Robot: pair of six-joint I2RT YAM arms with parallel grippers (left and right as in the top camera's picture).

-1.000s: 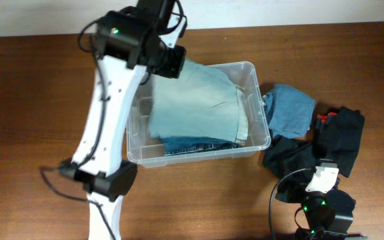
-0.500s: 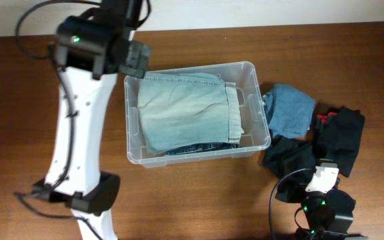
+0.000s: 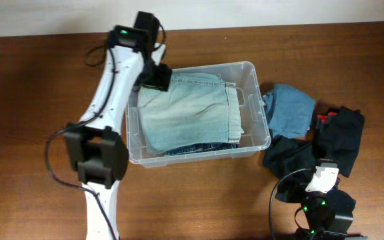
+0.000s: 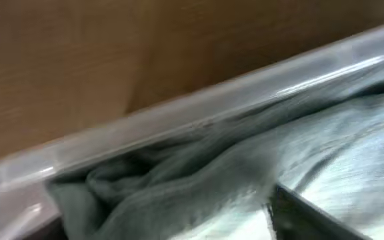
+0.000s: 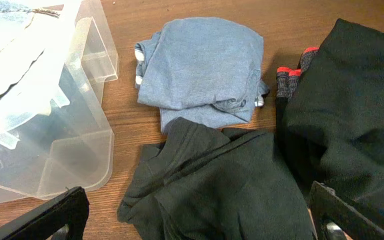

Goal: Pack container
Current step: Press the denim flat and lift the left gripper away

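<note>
right gripper (image 5: 197,193): sat at the near right edge of the table, fingers spread wide, nothing in them, just dark cloth underneath
dark garment (image 3: 291,159): crumpled heap right ahead of that gripper, just beside the container's near right corner
black garment with red trim (image 3: 342,133): to the right of the dark heap and touching it, a bit of red showing at its far edge
blue shirt (image 3: 291,108): loosely folded, behind the dark heap and touching it, just beside the container's right wall
container (image 3: 199,155): clear plastic bin, sat mid-table, left of the clothes pile
light-wash jeans (image 3: 185,110): folded flat inside the container, covered most of it
darker denim (image 3: 199,147): underneath the light pair, only peeking out along the near wall
left gripper (image 3: 157,75): at the container's far left corner, right over the rim and the edge of the light-wash jeans. Its wrist cam was a blurry mess and showed only one dark finger (image 4: 309,217), but the gripper was wide open and not gripping anything
table (image 3: 39,80): brown wood
</note>
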